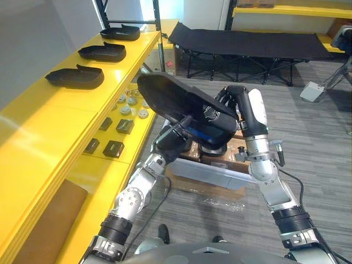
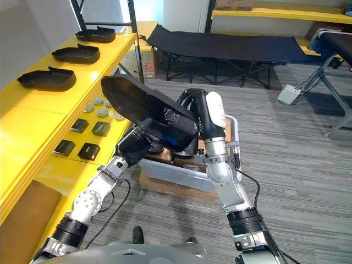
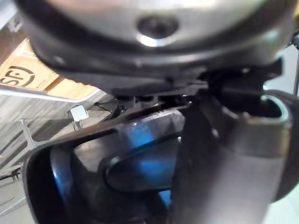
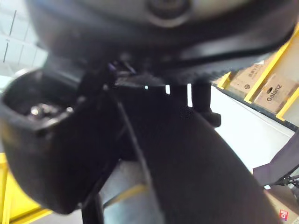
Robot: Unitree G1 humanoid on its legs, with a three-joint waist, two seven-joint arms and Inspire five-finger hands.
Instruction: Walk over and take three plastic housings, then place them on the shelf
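- The held housing (image 1: 175,100) hangs in the air in front of the robot, tilted, with one end raised toward the shelf (image 1: 52,118) and the other end low between the two hands.
- The left hand (image 1: 177,136) is open below it, with fingers spread at its underside, not yet gripping.
- The right hand (image 1: 237,104) clamps the opposite end: dark fingers hook over the rim and the white thumb cover (image 1: 257,109) stands on the outside.
- In the left wrist view the housing's hollow inside looks glossy, with a raised oval ridge and a blue sheen.
- Three more housings lie open side up in a row on the shelf's top board: the nearest housing (image 1: 75,77), the middle housing (image 1: 103,52) and the farthest housing (image 1: 121,33). They are matt black shallow shells, rounded, and well apart from each other.
- The shelf is smooth yellow board on a dark metal frame. Its near stretch of top board is bare.
- On the lower board sit small dark blocks (image 1: 114,148) and a cluster of round grey discs (image 1: 132,105). A brown panel (image 1: 47,220) lies at its near end.
- Right under the hands, a grey crate (image 1: 212,175) rests on a flat cardboard box (image 1: 204,191) on the grey carpet (image 1: 322,157), just beside the shelf's edge.
- Farther back stands a black fabric cot (image 1: 247,44) on folding legs, and a small white device (image 1: 312,91) lies on the carpet to the right.
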